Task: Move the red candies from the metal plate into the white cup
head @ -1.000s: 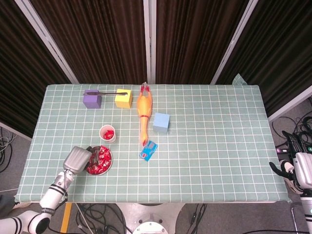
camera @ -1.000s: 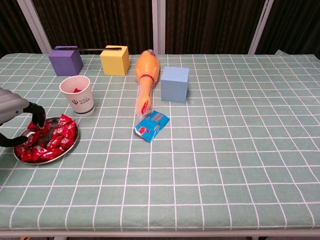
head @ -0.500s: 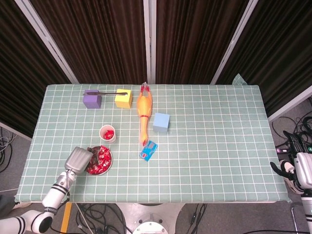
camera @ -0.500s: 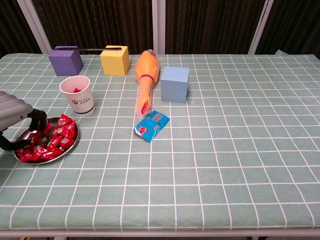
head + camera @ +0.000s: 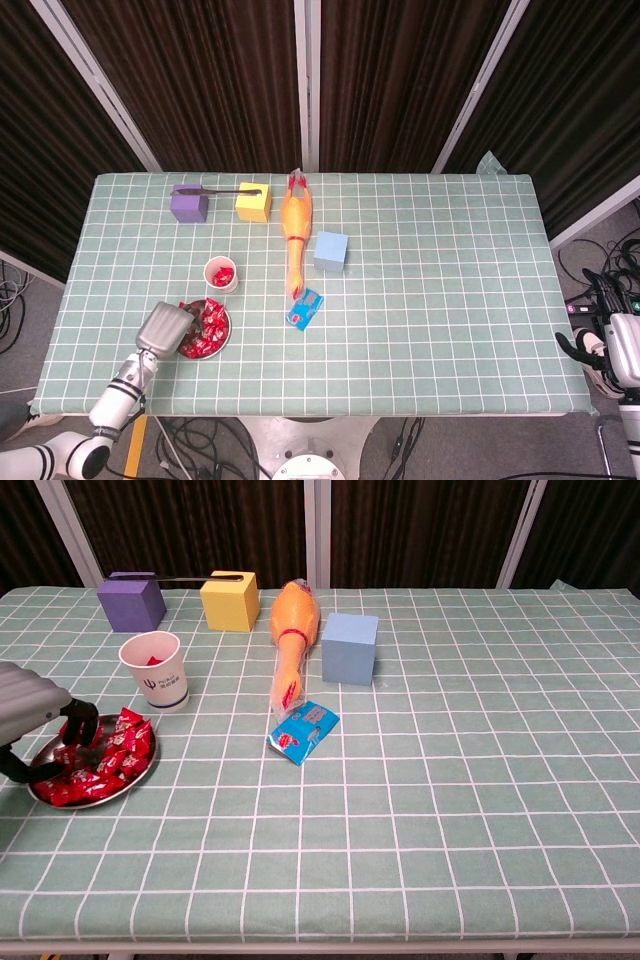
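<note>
Metal plate (image 5: 140, 772) of red candies (image 5: 112, 754) just in front of the white cup (image 5: 155, 668) on the tabletop (image 5: 450, 800); left hand (image 5: 35, 720) over the plate's left rim, dark fingers (image 5: 78, 725) curled down among the candies, grip unclear; right hand (image 5: 615, 345) off the tabletop's right edge, finger state unclear.
</note>
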`<state>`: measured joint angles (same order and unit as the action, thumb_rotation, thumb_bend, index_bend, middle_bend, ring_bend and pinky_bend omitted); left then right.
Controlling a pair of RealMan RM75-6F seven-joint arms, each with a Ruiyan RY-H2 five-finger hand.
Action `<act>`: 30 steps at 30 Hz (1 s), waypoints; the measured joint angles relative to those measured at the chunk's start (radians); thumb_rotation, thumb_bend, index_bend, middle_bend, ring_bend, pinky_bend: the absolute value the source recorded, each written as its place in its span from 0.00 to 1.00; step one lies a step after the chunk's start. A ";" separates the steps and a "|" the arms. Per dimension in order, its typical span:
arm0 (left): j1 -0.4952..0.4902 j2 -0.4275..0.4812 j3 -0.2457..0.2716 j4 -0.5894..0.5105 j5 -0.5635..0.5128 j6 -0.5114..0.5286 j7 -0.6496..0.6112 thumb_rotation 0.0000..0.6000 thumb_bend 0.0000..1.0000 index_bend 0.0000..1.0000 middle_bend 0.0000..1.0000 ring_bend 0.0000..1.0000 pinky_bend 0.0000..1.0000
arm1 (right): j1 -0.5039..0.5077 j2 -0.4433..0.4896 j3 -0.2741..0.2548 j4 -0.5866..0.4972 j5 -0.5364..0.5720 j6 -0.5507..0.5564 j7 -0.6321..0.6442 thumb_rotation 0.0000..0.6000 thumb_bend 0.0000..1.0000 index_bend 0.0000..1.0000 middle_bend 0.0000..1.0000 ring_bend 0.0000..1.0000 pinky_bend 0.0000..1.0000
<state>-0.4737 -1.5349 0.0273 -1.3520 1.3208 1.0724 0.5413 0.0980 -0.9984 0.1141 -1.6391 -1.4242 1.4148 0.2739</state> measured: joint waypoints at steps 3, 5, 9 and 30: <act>-0.003 -0.003 -0.001 0.007 -0.009 -0.013 0.011 1.00 0.32 0.48 0.56 0.89 1.00 | 0.000 0.000 0.000 0.001 0.001 0.000 0.001 1.00 0.16 0.01 0.10 0.02 0.38; -0.002 -0.007 -0.001 0.012 -0.014 -0.017 0.014 1.00 0.32 0.48 0.56 0.89 1.00 | 0.000 0.000 0.000 0.001 0.001 -0.001 0.000 1.00 0.16 0.01 0.10 0.02 0.38; -0.001 -0.011 -0.002 0.019 -0.017 -0.022 0.009 1.00 0.32 0.49 0.56 0.89 1.00 | 0.001 0.000 0.000 0.001 0.001 -0.002 0.000 1.00 0.16 0.01 0.10 0.02 0.38; -0.009 -0.031 -0.009 0.081 0.023 -0.036 -0.099 1.00 0.45 0.65 0.72 0.93 1.00 | -0.001 0.001 0.001 0.000 -0.001 0.001 0.002 1.00 0.16 0.01 0.10 0.02 0.38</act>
<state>-0.4823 -1.5661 0.0182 -1.2711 1.3434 1.0369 0.4428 0.0973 -0.9979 0.1148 -1.6391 -1.4249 1.4156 0.2758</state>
